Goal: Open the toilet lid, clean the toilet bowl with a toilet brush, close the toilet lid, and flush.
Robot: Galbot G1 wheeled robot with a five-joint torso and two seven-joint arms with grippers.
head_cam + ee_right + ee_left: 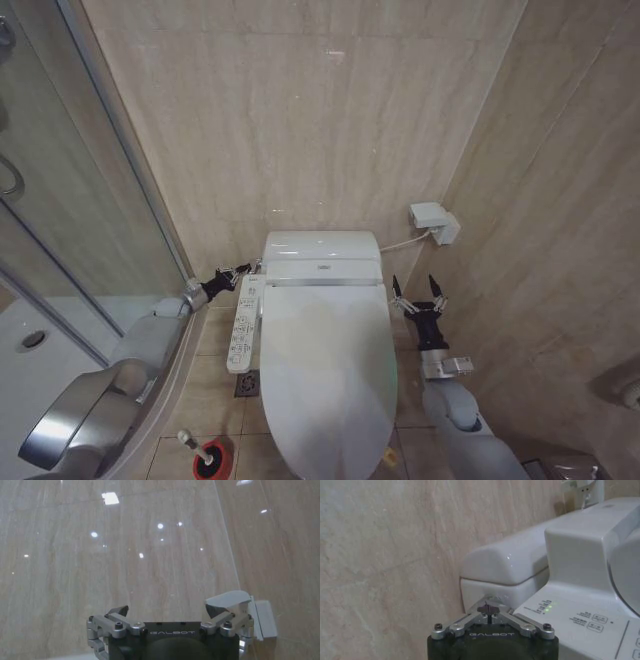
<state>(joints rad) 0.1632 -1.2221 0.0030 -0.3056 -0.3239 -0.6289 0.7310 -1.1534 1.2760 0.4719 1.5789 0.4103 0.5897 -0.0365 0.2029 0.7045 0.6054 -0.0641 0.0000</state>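
Toilet lid point(325, 375) down, long axis running wall-to-robot, seemingly flat.

We see a glossy white toilet lid point(325, 375) against beige, streaked marble-look wall tiles point(300, 110). The white side control panel point(244, 325) carries small dark markings and green lights. The toilet brush point(192, 446) has a white handle and stands in a red holder point(213, 461). The silver-and-black left gripper point(490, 611) bears white lettering.

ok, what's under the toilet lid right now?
Cannot tell. The toilet lid lies shut, hiding the seat and bowl. The left gripper, shut, sits at the tank's side; the right gripper is open beside the toilet.
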